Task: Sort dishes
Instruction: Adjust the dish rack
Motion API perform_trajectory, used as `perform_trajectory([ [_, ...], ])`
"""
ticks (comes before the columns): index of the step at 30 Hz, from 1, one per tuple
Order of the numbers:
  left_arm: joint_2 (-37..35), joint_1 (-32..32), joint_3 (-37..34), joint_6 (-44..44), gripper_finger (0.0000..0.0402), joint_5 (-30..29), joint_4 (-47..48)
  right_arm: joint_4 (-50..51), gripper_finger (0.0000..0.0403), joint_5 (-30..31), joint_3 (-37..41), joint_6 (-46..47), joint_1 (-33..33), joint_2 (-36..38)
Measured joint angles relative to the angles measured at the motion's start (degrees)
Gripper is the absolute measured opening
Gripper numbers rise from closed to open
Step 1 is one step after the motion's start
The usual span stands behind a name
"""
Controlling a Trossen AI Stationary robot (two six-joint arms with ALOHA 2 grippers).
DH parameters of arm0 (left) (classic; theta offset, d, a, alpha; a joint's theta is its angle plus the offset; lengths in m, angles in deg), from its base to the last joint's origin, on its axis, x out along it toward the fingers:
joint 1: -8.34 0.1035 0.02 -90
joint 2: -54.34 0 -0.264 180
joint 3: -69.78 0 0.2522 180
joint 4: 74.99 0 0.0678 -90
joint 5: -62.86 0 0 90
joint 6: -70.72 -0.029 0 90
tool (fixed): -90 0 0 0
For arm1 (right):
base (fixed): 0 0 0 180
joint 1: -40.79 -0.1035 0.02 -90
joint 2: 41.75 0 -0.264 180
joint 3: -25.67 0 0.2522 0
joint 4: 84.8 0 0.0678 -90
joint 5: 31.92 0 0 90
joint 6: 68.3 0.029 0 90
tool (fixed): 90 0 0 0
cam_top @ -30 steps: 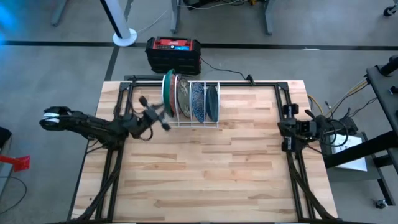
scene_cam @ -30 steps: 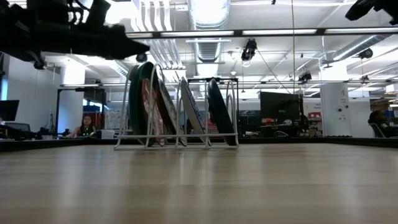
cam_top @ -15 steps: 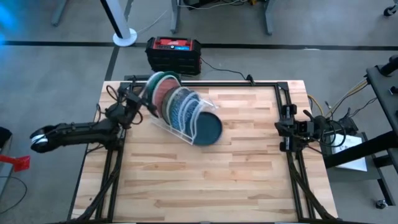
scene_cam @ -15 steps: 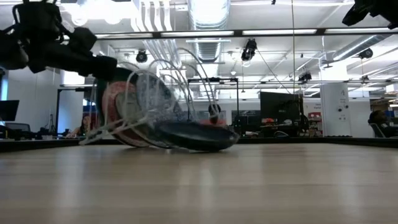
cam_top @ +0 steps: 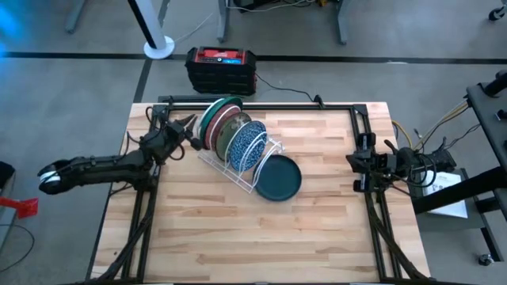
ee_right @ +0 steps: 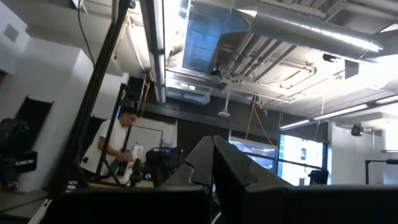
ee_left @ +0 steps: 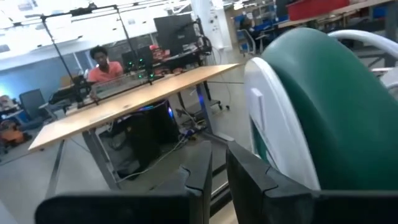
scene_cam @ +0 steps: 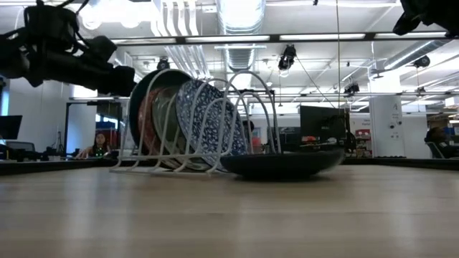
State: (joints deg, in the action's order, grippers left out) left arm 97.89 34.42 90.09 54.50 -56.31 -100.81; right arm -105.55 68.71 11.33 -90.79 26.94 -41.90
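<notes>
Plates point(cam_top: 231, 136) are held upright in a white rack point(cam_top: 252, 162) turned askew on the tabletop point(cam_top: 261, 229), toward its far left; a green one point(ee_left: 336, 118) sits at the end nearest the left gripper point(cam_top: 184, 127). One dark plate point(cam_top: 279, 177) lies flat at the rack's other end (touching it). Left jaws are almost together, just beside the rack. The right gripper point(cam_top: 354, 164) waits at the right edge, jaws together.
</notes>
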Motion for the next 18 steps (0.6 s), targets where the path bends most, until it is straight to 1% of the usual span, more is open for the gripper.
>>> perform_trajectory([
  [6,0.1,-0.2,0.8,0.8,0.0036,0.2,0.0,0.1,0.0,1.0,0.0,0.6,0.0,0.0],
  [8,0.0,-0.2,1.3,0.8,0.0036,0.2,0.7,1.3,0.0,3.0,0.0,0.3,0.0,0.0],
  [12,0.0,-0.2,2.5,1.4,0.0036,0.1,2.5,4.9,0.0,9.0,0.0,0.1,0.0,0.0],
  [14,-0.2,-0.2,3.5,2.8,0.0036,-0.1,6.4,7.0,0.0,11.7,0.0,0.1,0.0,0.0],
  [16,-0.6,-0.2,5.1,5.1,0.0036,-0.1,12.9,8.0,0.0,13.5,0.0,0.1,0.0,0.0],
  [18,-1.1,-0.4,7.2,7.7,0.0036,-0.1,20.0,8.5,0.0,13.9,0.0,0.1,0.0,0.0],
])
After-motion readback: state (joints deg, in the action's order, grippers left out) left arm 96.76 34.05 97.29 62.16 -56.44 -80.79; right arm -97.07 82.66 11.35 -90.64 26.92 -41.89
